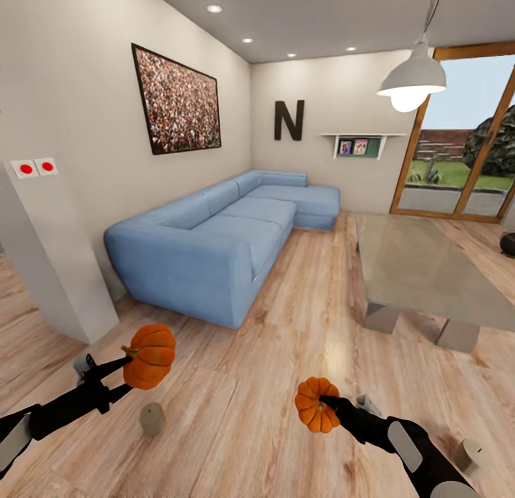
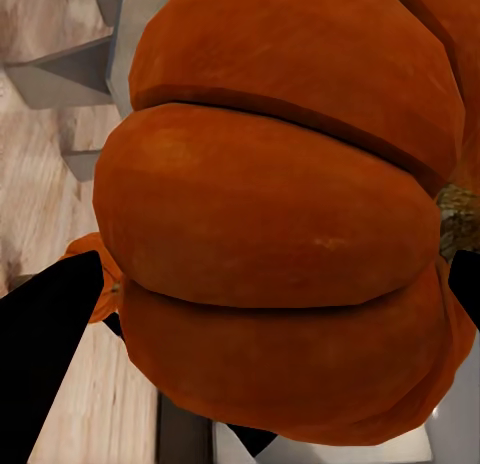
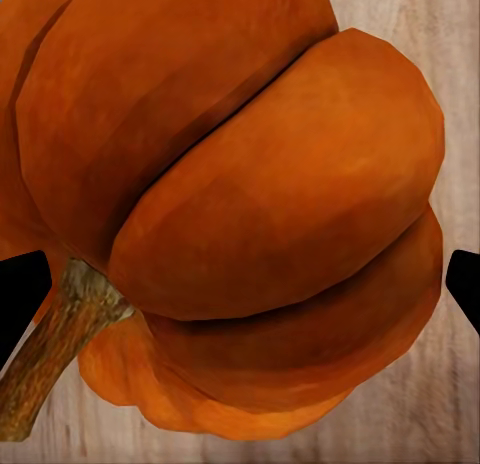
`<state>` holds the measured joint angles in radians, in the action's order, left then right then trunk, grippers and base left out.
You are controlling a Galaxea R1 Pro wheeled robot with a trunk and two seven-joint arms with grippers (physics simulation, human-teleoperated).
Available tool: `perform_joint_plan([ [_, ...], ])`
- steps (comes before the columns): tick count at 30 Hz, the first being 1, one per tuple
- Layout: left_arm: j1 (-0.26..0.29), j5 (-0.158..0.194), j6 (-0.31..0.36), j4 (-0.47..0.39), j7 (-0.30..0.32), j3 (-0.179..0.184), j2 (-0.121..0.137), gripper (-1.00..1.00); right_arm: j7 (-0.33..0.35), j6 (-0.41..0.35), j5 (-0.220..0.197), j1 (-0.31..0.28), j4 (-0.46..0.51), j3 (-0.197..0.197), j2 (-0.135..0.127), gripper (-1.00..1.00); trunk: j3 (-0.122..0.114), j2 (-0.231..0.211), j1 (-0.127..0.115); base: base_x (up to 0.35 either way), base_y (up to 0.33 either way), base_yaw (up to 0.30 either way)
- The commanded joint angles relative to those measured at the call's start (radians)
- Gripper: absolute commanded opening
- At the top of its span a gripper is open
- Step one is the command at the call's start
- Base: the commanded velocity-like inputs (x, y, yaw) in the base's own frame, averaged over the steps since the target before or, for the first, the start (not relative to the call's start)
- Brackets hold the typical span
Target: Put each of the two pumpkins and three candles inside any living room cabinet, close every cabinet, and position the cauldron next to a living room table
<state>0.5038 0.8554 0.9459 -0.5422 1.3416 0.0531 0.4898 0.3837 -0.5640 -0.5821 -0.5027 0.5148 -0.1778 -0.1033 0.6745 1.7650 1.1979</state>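
Two bright orange ribbed pumpkins, both up in the air over the wood floor (image 1: 250, 383). Left pumpkin (image 1: 149, 355) clamped in the left gripper (image 1: 132, 365), stem poking toward the arm; up close in the left wrist view (image 2: 280, 224) just fat rounded lobes with deep creases, black fingers (image 2: 45, 364) hugging either side. Right pumpkin (image 1: 317, 405) pinched in the right gripper (image 1: 330, 406), a bit lower and nearer the middle; in the right wrist view (image 3: 250, 214) same squat ribbed shape plus a brownish woody stem, black fingertips (image 3: 20, 294) at both edges. One stubby tan candle (image 1: 152, 418) standing on the floor just below the left pumpkin, another pale candle (image 1: 472, 455) down by the right arm. Glass-topped table (image 1: 422, 265) to the right, nothing on it as far as visible, with something round and black, probably the cauldron (image 1: 508, 244), on the floor off its right side, cut off by the frame. Blue corner sofa (image 1: 222, 240) along the left wall.
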Motion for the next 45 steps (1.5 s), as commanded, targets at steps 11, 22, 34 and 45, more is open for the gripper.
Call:
perform_joint_plan([
  [11,0.001,0.005,0.007,0.001,0.000,0.005,0.001,-1.00,0.001,-0.005,-0.004,0.000,0.000,-0.005,0.001,-1.00,-0.016,-0.077,-0.042,-0.001,0.000,0.072],
  [22,0.001,0.005,0.007,0.001,-0.001,0.005,0.000,-1.00,0.014,0.004,-0.005,0.000,-0.001,-0.008,-0.002,-1.00,-0.044,-0.154,-0.085,0.000,0.000,-0.050],
  [34,0.001,0.005,0.007,0.001,0.001,0.005,0.001,-1.00,0.015,0.003,-0.008,0.000,-0.001,-0.008,-0.004,-1.00,-0.051,-0.182,-0.100,0.000,0.000,-0.256],
  [45,0.001,0.005,0.007,0.001,0.001,0.005,0.001,-1.00,0.015,0.003,-0.010,0.000,-0.001,-0.008,-0.004,-1.00,-0.047,-0.182,-0.100,0.000,0.000,-0.264],
])
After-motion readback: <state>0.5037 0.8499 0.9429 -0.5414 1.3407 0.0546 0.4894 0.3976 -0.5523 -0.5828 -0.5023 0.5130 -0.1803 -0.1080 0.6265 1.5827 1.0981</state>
